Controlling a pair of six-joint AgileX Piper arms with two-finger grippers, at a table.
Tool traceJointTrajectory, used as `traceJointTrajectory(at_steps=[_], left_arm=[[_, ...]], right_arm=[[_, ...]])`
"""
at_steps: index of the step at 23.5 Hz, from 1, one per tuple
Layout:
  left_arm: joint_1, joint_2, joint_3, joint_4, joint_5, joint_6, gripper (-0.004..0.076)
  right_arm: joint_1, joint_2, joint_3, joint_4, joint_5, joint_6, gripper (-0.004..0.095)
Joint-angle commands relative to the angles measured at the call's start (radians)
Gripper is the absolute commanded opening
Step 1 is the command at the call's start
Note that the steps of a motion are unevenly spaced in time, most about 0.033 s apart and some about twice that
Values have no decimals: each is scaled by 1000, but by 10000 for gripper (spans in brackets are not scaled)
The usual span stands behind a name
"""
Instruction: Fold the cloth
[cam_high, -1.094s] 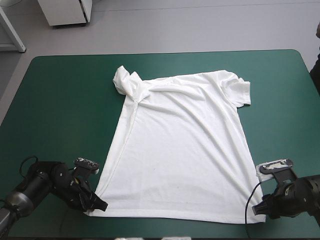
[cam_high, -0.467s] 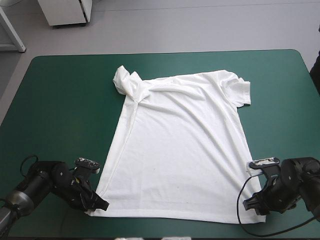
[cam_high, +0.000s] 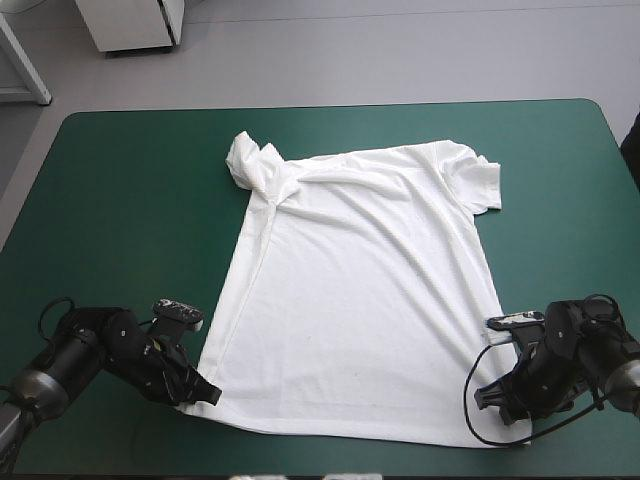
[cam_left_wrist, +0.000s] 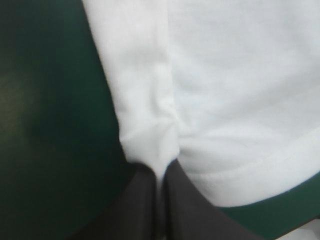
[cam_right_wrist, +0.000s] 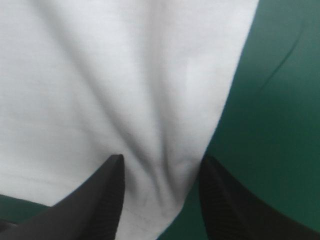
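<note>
The white T-shirt (cam_high: 360, 290) lies spread flat on the teal-green cover, hem toward the table's front edge. Its far-left sleeve (cam_high: 247, 160) is crumpled; the far-right sleeve (cam_high: 480, 178) lies flat. My left gripper (cam_high: 207, 394) sits at the hem's left corner. In the left wrist view this gripper (cam_left_wrist: 160, 172) is shut on a pinched bunch of the T-shirt (cam_left_wrist: 150, 135). My right gripper (cam_high: 490, 396) is at the hem's right corner. In the right wrist view it (cam_right_wrist: 162, 165) stands open, its fingers on either side of the T-shirt's corner (cam_right_wrist: 160, 195), which lies wrinkled on the cover.
The table's front edge (cam_high: 300, 472) runs close behind both grippers. Broad strips of teal-green cover (cam_high: 120, 220) show on both sides of the T-shirt and beyond its collar.
My right gripper has slid inward across the cover to the hem's right corner. My left gripper has drawn the hem's left corner slightly away from the front edge.
</note>
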Motion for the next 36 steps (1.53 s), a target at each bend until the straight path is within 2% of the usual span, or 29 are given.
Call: traceJointTrajectory(at_steps=[1, 6, 13, 16, 20, 24, 26, 30, 36], left_arm=[[-9, -12, -51, -17, 6, 2, -9], [-9, -12, -53, -8, 6, -2, -9], [-9, -14, -55, -8, 12, 5, -9], [-9, -15, -104, -8, 61, 10, -9], [-9, -62, -305, 8, 139, 1, -9], [-9, -105, -579, 12, 231, 8, -9], [-9, -111, -734, 8, 241, 10, -9], [-9, -99, -1030, 8, 187, 10, -9], [-9, -41, -1307, 5, 68, 42, -9]], right_arm=[[2, -3, -23, 32, 10, -23, 307], [2, -3, -23, 59, 12, -30, -6], [2, -3, -26, 92, 12, -30, -13], [2, -3, -63, 129, 33, -30, -13], [2, -5, -220, 143, 81, -30, -13], [2, -20, -503, 168, 106, -30, -13], [2, -33, -663, 189, 106, -30, -13], [2, -32, -995, 191, 105, -35, -13], [2, 7, -1307, 184, 83, -35, -13]])
